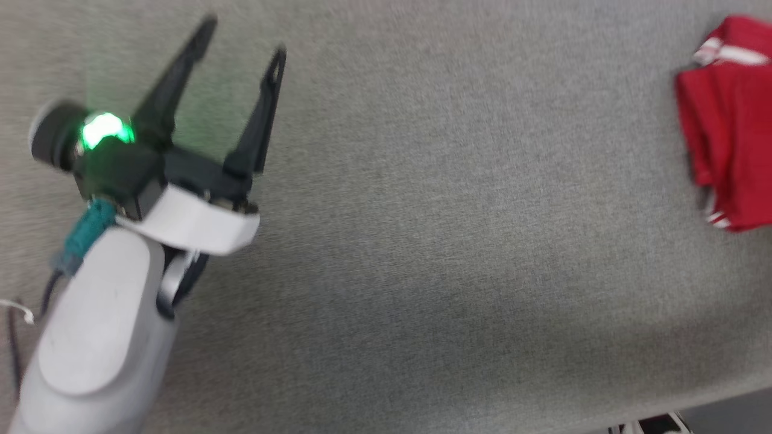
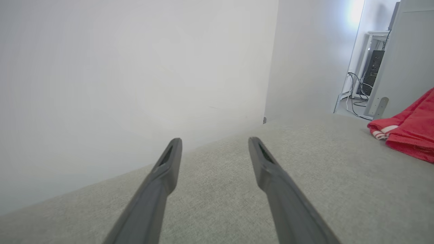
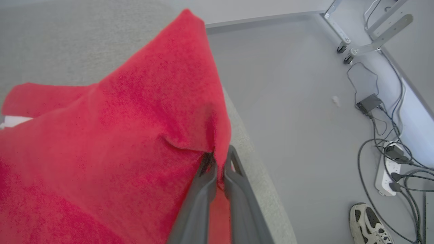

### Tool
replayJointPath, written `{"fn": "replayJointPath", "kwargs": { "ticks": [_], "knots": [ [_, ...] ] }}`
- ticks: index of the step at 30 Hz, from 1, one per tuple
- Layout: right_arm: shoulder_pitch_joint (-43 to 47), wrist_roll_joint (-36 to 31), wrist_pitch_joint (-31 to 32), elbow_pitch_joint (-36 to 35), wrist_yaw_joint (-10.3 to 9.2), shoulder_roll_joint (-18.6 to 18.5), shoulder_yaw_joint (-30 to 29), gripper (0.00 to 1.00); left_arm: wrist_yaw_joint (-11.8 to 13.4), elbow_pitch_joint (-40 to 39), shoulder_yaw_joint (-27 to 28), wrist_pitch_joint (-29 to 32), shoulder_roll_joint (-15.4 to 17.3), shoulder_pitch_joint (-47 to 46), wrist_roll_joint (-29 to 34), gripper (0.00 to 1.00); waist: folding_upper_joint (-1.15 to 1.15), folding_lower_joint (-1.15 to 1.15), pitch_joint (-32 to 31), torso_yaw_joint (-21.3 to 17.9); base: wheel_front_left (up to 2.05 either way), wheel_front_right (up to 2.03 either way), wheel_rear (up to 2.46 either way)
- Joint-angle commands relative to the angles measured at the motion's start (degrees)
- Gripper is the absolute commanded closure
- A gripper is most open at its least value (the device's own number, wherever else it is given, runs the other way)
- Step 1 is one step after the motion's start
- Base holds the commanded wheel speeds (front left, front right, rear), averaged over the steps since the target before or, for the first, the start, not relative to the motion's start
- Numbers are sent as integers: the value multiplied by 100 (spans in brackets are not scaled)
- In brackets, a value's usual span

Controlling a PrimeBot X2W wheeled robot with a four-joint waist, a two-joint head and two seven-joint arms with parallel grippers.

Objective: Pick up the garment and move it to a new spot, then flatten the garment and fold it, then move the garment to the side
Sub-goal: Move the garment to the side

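Note:
The garment (image 1: 727, 126), bright red with white striped trim, lies bunched at the far right of the grey table (image 1: 422, 241). In the right wrist view my right gripper (image 3: 218, 159) is shut on a red fold of the garment (image 3: 118, 135), pinching the cloth between its dark fingers near the table's edge. My left gripper (image 1: 241, 39) hovers open over the table's left part, far from the cloth, with nothing between its fingers. The left wrist view has the left gripper (image 2: 213, 144) open, and the garment (image 2: 410, 132) off to its right.
Beyond the table edge is grey floor (image 3: 295, 101) with cables and a power strip (image 3: 390, 169), a shoe (image 3: 369, 223) and a wheeled frame leg (image 3: 359, 47). A white wall (image 2: 135, 84) stands behind the table.

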Motion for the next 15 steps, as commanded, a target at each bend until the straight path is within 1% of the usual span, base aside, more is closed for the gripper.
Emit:
{"fn": "replayJointPath", "kwargs": {
  "ticks": [1, 4, 9, 15],
  "knots": [
    [-183, -97, -118, 94, -5, 35, -47, 100, 6, 0, -39, -27, 48, -161, -32, 0, 0, 0, 267, -201, 0, 0, 0],
    [-607, -432, -436, 565, -5, 41, -145, 100, 6, 27, -241, -27, 83, -584, -67, 0, 0, 0, 460, -261, 0, 0, 0],
    [-1297, -927, -952, 1333, -5, 119, -67, 100, 6, 105, -523, -27, 127, -1134, -86, 0, 0, 0, 726, -297, 0, 0, 0],
    [-1914, -1425, -1540, 2200, -5, 198, 81, 100, 6, 168, -683, -27, 217, -1501, -98, 0, 0, 0, 868, -273, 0, 0, 0]
  ]
}}
